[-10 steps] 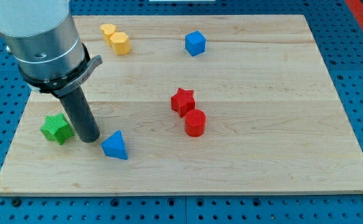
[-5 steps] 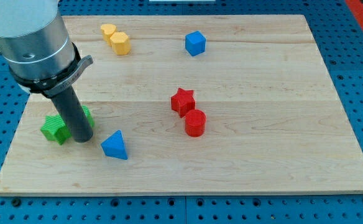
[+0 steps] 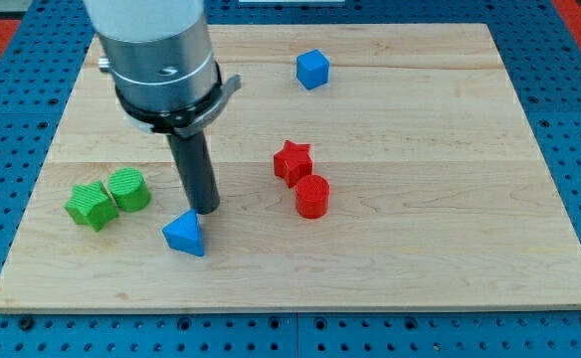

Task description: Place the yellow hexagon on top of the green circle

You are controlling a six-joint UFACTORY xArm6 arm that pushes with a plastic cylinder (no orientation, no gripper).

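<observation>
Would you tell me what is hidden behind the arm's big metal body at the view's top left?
The metal body covers that corner of the wooden board; no yellow blocks show there now, so I cannot tell what lies behind it. Below it, my tip stands just above the blue triangle.

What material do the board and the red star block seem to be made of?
The board looks like pale unfinished wood: grain lines and plank seams show. The red star block looks like matte plastic, possibly printed: uniform colour, faint ridged sides. I cannot be sure of either.

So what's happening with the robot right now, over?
My tip just above blue triangle. Yellow hexagon hidden behind arm. Green circle beside green star.
</observation>
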